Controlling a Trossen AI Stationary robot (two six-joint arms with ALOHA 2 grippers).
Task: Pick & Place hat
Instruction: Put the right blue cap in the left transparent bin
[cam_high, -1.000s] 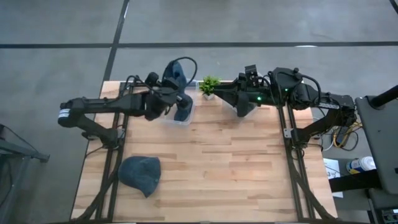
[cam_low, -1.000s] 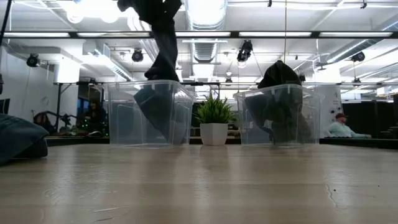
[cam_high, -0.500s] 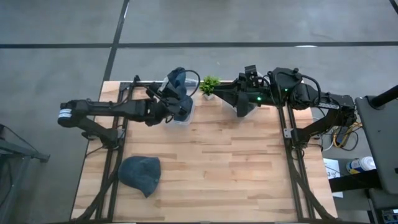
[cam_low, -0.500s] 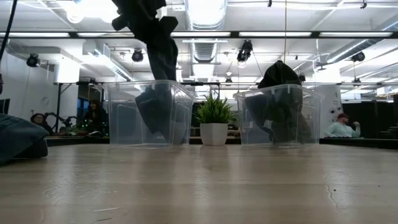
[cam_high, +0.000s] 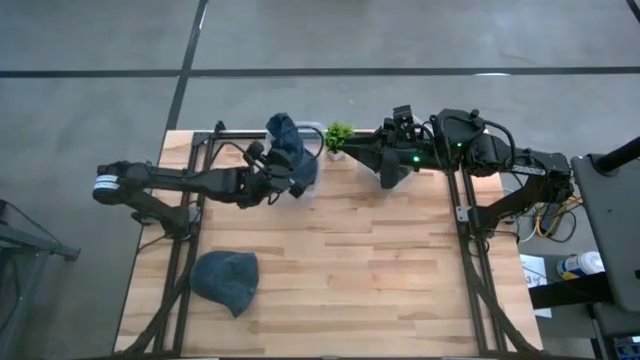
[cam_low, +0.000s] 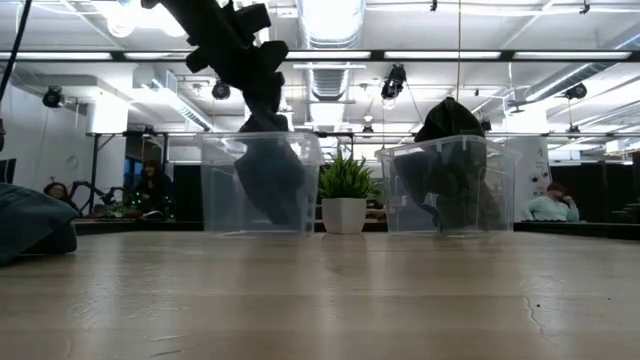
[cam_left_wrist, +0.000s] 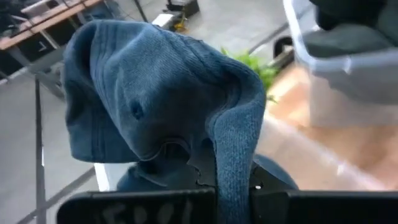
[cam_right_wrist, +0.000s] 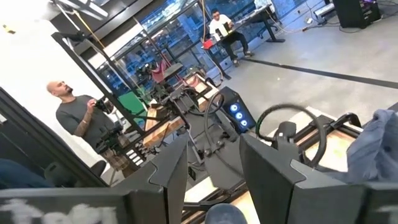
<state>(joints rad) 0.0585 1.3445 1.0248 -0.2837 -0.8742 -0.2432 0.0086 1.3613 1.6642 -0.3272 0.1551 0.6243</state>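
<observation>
My left pincer (cam_high: 283, 172) is clamped tight on a blue hat (cam_high: 289, 148), hanging into the clear bin (cam_low: 262, 183) at the surface's far edge, unreleased. Another hat (cam_high: 225, 280) waits near-left.

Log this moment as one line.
left end effector: shut on blue hat, over left bin | right end effector: at right bin | second hat: on table
</observation>
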